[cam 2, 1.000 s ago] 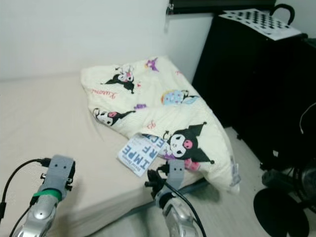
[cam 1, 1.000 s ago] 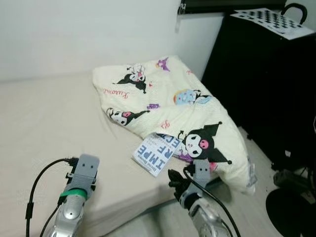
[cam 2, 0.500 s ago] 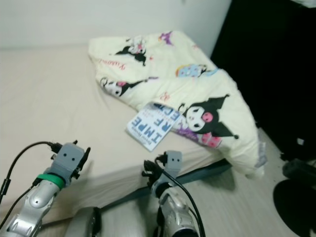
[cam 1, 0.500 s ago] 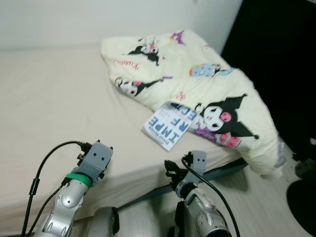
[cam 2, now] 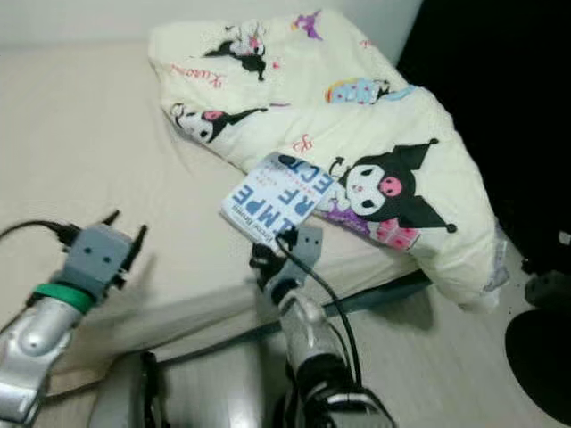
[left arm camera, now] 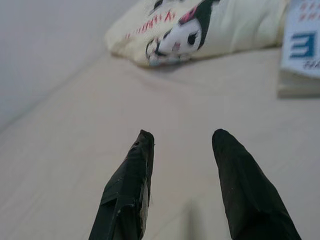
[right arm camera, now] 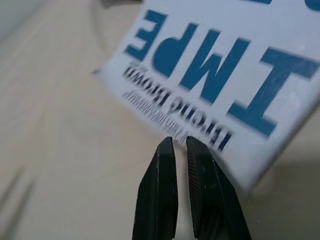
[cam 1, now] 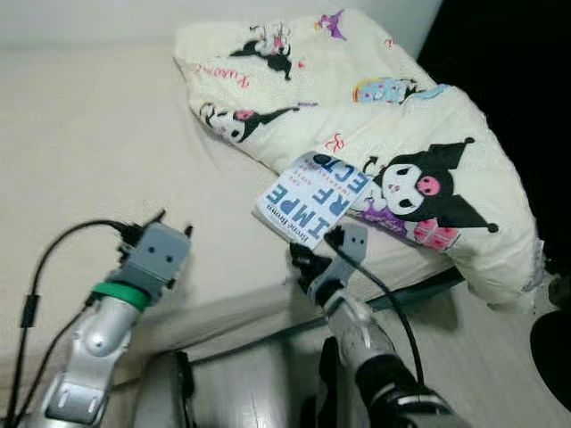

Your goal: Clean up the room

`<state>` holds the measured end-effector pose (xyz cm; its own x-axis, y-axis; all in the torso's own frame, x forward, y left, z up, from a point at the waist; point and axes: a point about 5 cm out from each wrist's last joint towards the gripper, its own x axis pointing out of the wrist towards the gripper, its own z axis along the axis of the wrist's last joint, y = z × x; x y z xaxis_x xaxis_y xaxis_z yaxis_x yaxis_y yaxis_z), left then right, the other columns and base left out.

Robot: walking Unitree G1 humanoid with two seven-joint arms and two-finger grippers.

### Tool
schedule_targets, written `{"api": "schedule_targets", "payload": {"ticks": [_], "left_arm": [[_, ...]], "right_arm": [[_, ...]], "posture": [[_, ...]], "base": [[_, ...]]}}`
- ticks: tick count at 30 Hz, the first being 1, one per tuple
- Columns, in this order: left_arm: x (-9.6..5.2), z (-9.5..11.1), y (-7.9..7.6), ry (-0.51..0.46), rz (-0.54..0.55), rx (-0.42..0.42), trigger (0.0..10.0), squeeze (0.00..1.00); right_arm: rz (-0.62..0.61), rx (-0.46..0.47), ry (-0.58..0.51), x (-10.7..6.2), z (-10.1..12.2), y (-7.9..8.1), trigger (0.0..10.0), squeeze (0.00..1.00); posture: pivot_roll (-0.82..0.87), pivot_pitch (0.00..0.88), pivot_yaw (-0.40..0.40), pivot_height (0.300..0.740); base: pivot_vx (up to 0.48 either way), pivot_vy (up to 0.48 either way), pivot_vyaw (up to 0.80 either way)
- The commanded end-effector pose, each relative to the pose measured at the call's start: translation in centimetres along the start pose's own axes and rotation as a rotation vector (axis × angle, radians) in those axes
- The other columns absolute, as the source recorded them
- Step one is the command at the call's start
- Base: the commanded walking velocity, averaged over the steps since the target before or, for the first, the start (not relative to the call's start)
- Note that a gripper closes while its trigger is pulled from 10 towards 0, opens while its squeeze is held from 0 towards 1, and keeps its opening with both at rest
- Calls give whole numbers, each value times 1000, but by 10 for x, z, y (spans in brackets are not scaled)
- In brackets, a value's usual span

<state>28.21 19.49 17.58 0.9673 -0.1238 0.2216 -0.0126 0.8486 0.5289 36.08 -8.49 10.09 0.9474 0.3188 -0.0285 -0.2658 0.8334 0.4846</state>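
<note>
Over the bed (cam 1: pixel 71 152), right pincer (right arm camera: pixel 179 143) nearly shut, perhaps touching the book (cam 1: pixel 312 196); left pincer (left arm camera: pixel 181 137) open, empty.

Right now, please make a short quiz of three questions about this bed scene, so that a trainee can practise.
1. True or false: the book lies on the floor.
2. Which gripper is nearest the book? A left gripper; B right gripper
3. Fill in: the left gripper's fingers are ____.

Key:
1. False. It lies on the bed, partly against the cartoon-print blanket.
2. B. Its fingers are nearly together at the book's edge.
3. Open, above the bare sheet.
</note>
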Motion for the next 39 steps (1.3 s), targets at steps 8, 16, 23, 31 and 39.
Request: {"api": "schedule_targets", "payload": {"ticks": [8,16,23,31,39], "left_arm": [[-12,4,6,34,-5,17,10000,0],[-14,7,2,58,-17,13,10000,0],[-12,8,1,58,-29,13,10000,0],[-19,10,2,76,-31,17,10000,0],[-24,11,2,87,-29,17,10000,0]], "right_arm": [[-152,-122,-109,1,27,-21,10000,0],[-324,-385,-269,-4,55,-31,10000,51],[-341,-345,-209,-3,43,-32,10000,1000],[-394,-312,-122,-4,24,-33,10000,1000],[-529,-640,-112,-7,25,-36,10000,1000]], "posture": [[171,334,-37,500],[171,314,-26,500],[185,312,-18,500],[208,314,-17,500],[231,326,-21,500]], "base": [[0,0,0],[0,0,0],[0,0,0],[0,0,0],[0,0,0]]}}
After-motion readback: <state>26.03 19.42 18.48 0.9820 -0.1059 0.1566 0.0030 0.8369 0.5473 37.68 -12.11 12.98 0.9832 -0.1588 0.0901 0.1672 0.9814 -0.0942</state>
